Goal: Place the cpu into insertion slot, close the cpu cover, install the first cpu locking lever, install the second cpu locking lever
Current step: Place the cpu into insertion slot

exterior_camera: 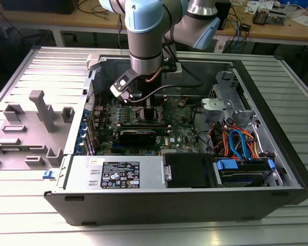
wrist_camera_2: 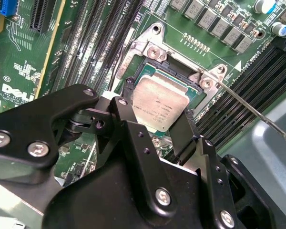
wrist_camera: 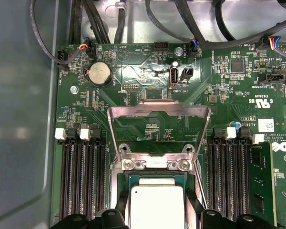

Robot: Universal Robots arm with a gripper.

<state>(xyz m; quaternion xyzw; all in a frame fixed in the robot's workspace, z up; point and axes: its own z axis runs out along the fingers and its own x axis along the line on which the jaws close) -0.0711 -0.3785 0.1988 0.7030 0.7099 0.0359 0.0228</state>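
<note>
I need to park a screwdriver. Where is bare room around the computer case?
Bare: the ribbed table along the near side of the case, and at the exterior view's right past its wall. Crowded: inside it, around the end effector over the cpu; grey fixture blocks at the exterior view's left.

cpu (wrist_camera_2: 158,102): dull silver metal | cpu cover (wrist_camera: 124,110): shiny metal | motherboard (wrist_camera: 133,76): glossy green

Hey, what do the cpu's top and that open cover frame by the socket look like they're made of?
The cpu: its top looks like dull, matte silver metal, evenly grey with faint print and no sharp reflections. The cpu cover: seemingly thin stamped sheet metal, bare silver, with brighter glints along its bent edges.
</note>
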